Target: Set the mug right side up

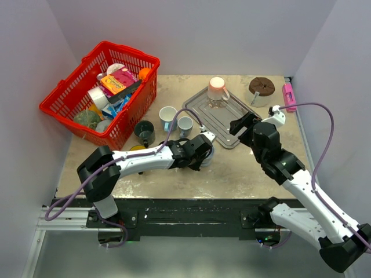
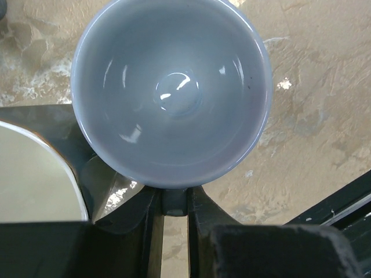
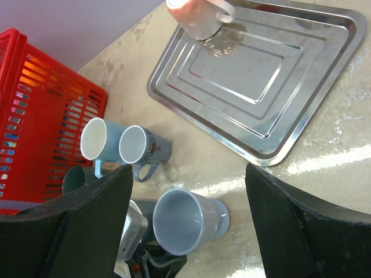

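Glossy, round grey-blue mug (image 2: 174, 98) stands mouth-up on the mottled stone-look counter (image 2: 324, 116), left hand (image 2: 174, 215) grasping it; right hand (image 3: 186, 169) released, spread wide.

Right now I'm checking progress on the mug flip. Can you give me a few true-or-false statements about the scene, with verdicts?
1. The grey-blue mug has its opening facing up. True.
2. The right gripper holds a mug. False: it is open and empty.
3. The metal tray is bare. False: a pinkish mug stands on it.
4. The left gripper grips the grey-blue mug. True.
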